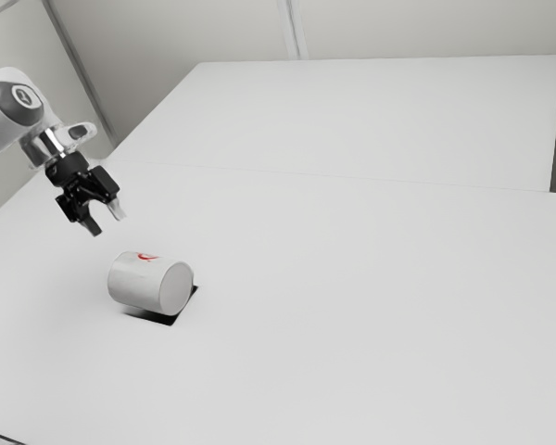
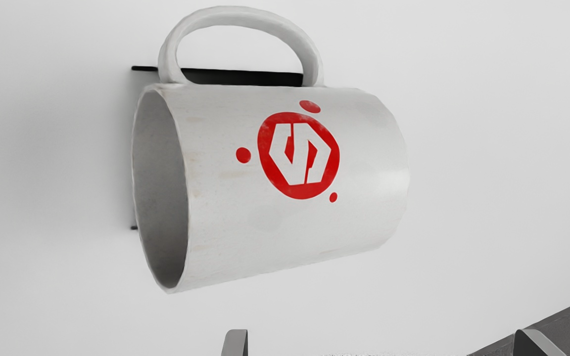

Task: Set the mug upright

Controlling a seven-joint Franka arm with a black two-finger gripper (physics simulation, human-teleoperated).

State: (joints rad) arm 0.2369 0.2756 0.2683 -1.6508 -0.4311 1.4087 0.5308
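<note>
- The mug (image 1: pixel 137 281) lies on its side on the desk (image 1: pixel 352 297), a dark flat thing (image 2: pixel 245 77) partly beneath it.
- The fingers (image 1: pixel 93 225) are spread wide, above the desk, apart from the mug.

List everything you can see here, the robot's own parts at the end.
mug: one, off-white, lying on its side on the table
handle: one, off-white, on the mug's side
emblem: one, red and white, on the mug's side, with three small red dots around it
dark patch: one, black, under the mug and poking out beside it; object or shadow, I cannot tell
table: one, white, under the mug
wall: at least one, pale grey, behind the table
arm: one, white and dark grey, entering at the exterior view's left
gripper: one, mostly black, above the table near the mug, not touching it
fingers: two, greyish, on the gripper, apart
</note>
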